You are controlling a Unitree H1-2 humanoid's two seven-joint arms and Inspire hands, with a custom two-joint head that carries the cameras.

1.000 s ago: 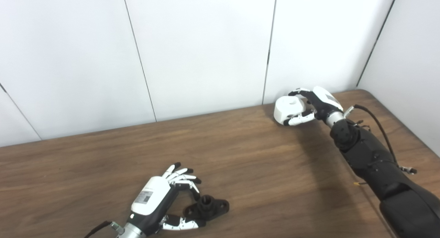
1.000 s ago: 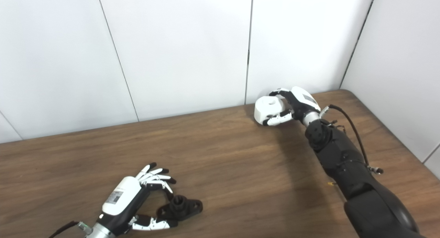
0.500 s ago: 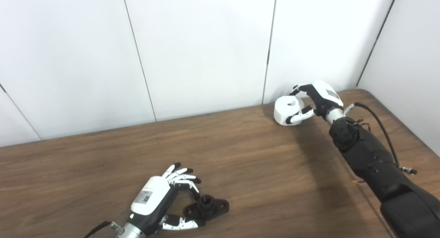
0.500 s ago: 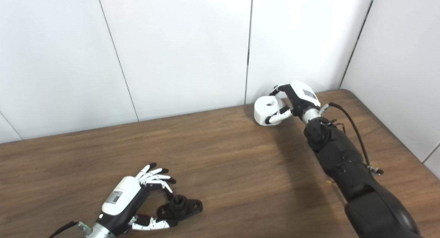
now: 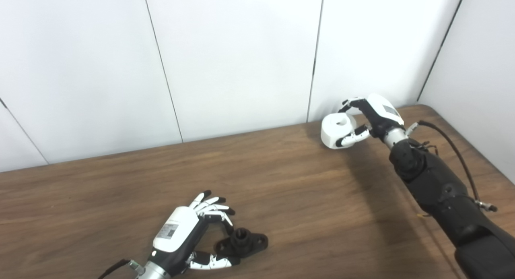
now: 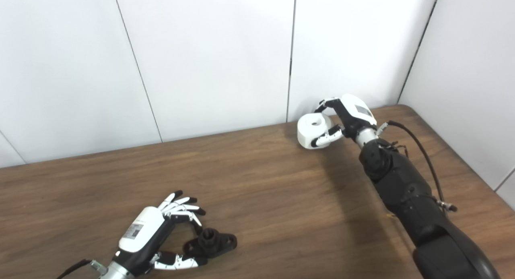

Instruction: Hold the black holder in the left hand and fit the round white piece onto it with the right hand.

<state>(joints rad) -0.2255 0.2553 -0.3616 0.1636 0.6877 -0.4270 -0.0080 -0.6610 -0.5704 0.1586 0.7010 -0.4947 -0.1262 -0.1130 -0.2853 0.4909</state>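
Left eye view first: the left hand [image 5: 183, 236] sits low on the brown wood-grain desk [image 5: 281, 182], fingers curled loosely around the small black plastic holder with the round post in the middle [image 5: 242, 243]. The thumb and index finger are on opposite sides of the left end, so it's cupping the thing, but I can't tell if it's actually clamped — the holder looks like it's lying flat on the desk. Makes sense as a bracing pose, post pointing up and kept clear for the other part.

Far corner by the white wall panels: the right hand [image 5: 368, 120] is wrapped around the round white plastic piece with a hole in its top [image 5: 336, 130], thumb in front, fingers over the back rim. The grip is from the side — my guess is that's so the bore stays open for the post.

Right eye view: same layout, white piece [image 6: 312, 131] well apart from the holder [image 6: 211, 242]. It seems barely off the desk, if at all.
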